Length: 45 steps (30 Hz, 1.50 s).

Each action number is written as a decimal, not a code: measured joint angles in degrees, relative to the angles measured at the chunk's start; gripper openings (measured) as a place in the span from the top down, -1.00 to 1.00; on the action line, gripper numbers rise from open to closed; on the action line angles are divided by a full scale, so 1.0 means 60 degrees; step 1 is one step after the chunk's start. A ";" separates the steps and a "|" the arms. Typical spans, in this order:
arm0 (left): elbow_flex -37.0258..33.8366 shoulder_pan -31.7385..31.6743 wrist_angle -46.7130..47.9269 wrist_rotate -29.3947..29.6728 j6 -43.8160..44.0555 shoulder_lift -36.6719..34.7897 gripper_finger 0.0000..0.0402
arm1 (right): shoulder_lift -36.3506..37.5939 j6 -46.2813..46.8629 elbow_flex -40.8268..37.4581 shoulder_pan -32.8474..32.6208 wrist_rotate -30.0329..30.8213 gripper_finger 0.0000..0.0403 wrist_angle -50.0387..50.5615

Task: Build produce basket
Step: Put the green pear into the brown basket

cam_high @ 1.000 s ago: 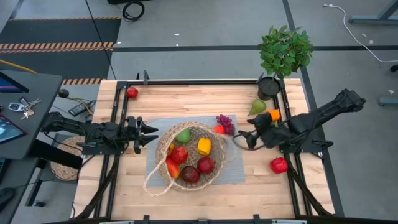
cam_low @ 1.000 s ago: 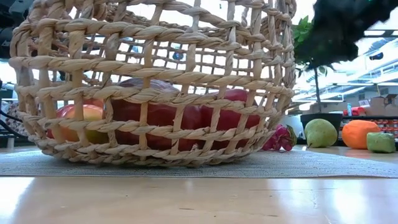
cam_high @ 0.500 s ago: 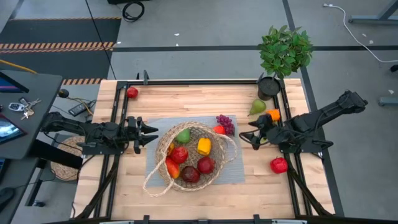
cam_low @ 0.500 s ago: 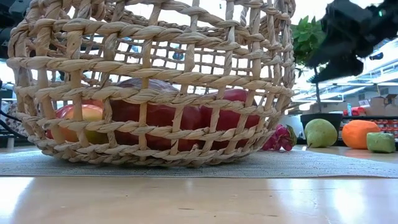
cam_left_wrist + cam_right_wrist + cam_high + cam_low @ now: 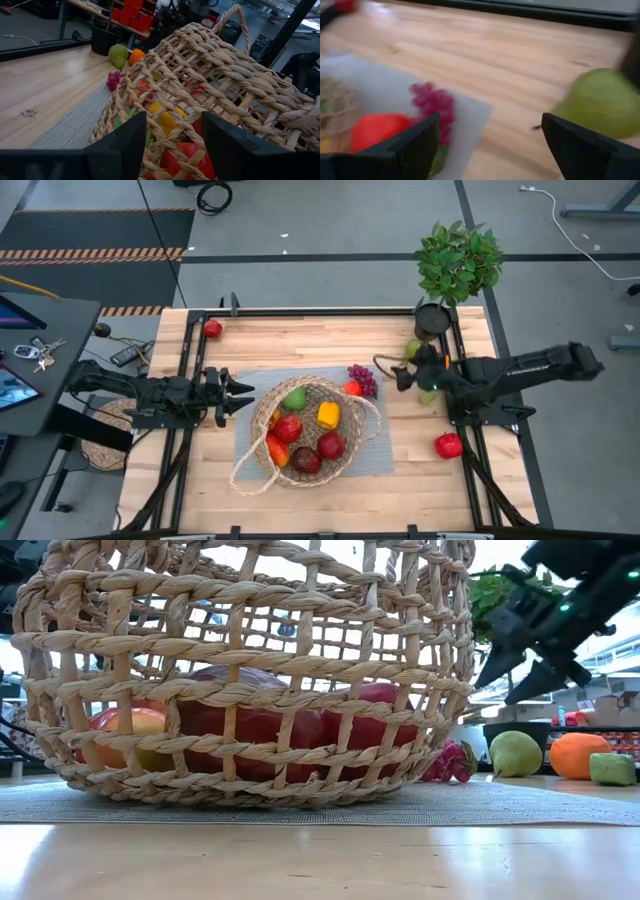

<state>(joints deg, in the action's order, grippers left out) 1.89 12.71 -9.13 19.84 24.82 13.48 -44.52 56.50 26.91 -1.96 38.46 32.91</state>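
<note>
Several pieces of the produce already lie in the basket, which sits on a grey mat at the middle of the counter; a yellow pepper, red apples and a green fruit can be made out inside it. Outside it, purple grapes and a small red piece lie just beside the basket's far right rim, a green pear and an orange stand near the potted plant, one red fruit lies near the right edge and another at the far left corner.

The pieces are judged to be light, hard, smooth toys, so they are likely to roll or slip if pinched off centre. The pear would best be taken across its broad lower body, not its tapering neck. The grapes look knobbly and less prone to rolling, and could be gripped across the middle of the cluster.

The right claw is held above the counter between the grapes and the pear, its arm stretched in low from the right side and its fingers spread wide and empty; in its wrist view the pear and the grapes are seen on either side ahead. The left claw waits at the basket's left rim, parted and holding nothing, with the wicker seen close ahead between its fingers.
</note>
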 joint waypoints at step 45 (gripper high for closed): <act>0.0000 0.0000 0.0000 0.0000 -0.0004 0.0003 0.01 | -0.5528 -0.3532 0.1386 0.6144 -0.2570 -0.54 0.0091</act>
<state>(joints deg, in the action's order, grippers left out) 1.89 12.71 -9.13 19.84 24.80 13.49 -77.69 35.31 35.22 34.90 23.05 33.45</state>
